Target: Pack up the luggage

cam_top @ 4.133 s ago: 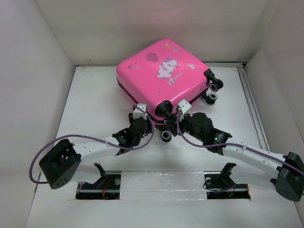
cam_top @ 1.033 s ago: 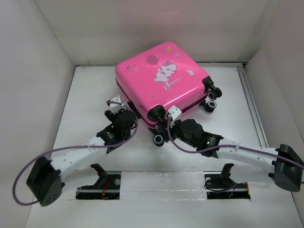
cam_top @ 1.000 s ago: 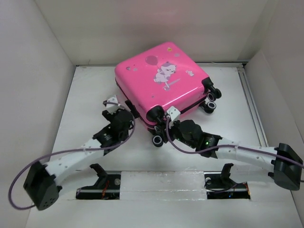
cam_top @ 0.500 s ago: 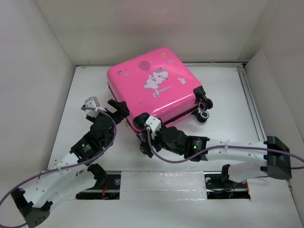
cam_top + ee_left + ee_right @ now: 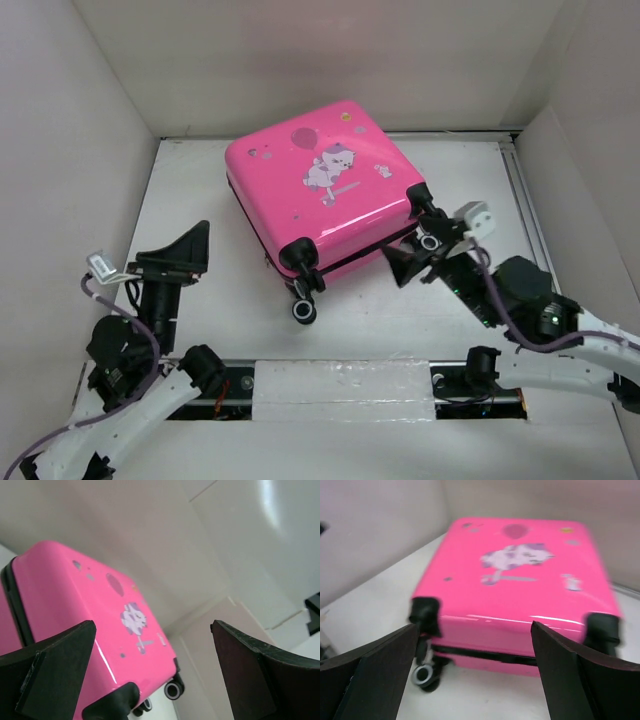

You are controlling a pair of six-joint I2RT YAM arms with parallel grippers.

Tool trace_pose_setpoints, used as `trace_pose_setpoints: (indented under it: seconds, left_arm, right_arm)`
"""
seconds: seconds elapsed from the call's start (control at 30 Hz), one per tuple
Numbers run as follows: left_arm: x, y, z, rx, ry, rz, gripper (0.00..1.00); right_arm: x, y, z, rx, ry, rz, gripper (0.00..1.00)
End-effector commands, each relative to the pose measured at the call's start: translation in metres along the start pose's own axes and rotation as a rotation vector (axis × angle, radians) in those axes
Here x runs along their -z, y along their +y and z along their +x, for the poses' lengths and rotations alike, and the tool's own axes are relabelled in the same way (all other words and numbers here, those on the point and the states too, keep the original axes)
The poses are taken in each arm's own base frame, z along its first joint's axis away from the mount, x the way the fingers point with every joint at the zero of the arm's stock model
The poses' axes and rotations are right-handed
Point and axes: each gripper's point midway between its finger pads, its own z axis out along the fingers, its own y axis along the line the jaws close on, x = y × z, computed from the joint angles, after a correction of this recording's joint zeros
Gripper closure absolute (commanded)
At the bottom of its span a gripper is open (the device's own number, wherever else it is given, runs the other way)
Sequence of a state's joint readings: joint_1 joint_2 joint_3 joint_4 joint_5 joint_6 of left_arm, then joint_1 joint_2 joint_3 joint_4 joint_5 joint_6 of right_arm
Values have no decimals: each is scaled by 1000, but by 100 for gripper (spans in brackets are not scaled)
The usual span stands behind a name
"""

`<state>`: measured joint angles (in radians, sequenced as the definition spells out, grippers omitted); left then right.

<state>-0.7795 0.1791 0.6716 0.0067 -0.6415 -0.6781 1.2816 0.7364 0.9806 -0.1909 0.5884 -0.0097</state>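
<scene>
Left gripper (image 5: pixel 170 258): jaws fully apart, nothing between them. It stands over the near left part of the table (image 5: pixel 190 190), well clear of the luggage (image 5: pixel 320 190). In its wrist view the left gripper (image 5: pixel 152 625) frames the luggage (image 5: pixel 100 610) from high on the left side, with the enclosure's pale wall behind.

Right gripper (image 5: pixel 422 247): jaws fully apart, nothing held. It hangs high above the table, well short of the case and its wheels. The wrist view is blurred. It shows the right gripper (image 5: pixel 472 627) facing the wheeled end of the luggage (image 5: pixel 520 580), with the case lying ahead of the fingers rather than between them.

Luggage: a small hot-pink hard-shell suitcase, closed, lying flat at the far centre of the table with the cartoon animal and balloon print uppermost. It is turned at an angle, one corner toward the arm bases. A black zipper seam runs along its visible sides. The wheeled end faces the near right; a second wheel (image 5: pixel 302 311) rests at the nearest corner.
</scene>
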Motion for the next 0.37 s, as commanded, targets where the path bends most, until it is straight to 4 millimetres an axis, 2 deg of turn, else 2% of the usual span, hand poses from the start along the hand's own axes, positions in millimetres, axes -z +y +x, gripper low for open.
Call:
trace_pose_setpoints:
  seconds: [0.0,0.03,0.1,0.17,0.23,0.27,0.33]
  left_arm:
    - [12,-15,-12,22,-7,102,0]
    - [19,-19,-24,39,-33,124,0]
    - [25,-26,-31,43,-35,165,0]
    - [33,-38,-47,48,-47,208,0]
    - [40,-47,-55,24,-48,251,0]
    - [46,-54,-66,24,-68,282,0]
    - [48,-57,-72,-9,-83,299,0]
  right_arm:
    - [30,-69,-19,14,-46,261,0]
    - [33,-76,-22,9,-64,284,0]
    - [40,-93,-27,-2,-93,352,0]
    - [44,-103,-31,-1,-105,397,0]
    - [47,-111,-26,9,-102,439,0]
    - [49,-117,-26,17,-98,471,0]
    - [50,-125,-21,21,-88,529,0]
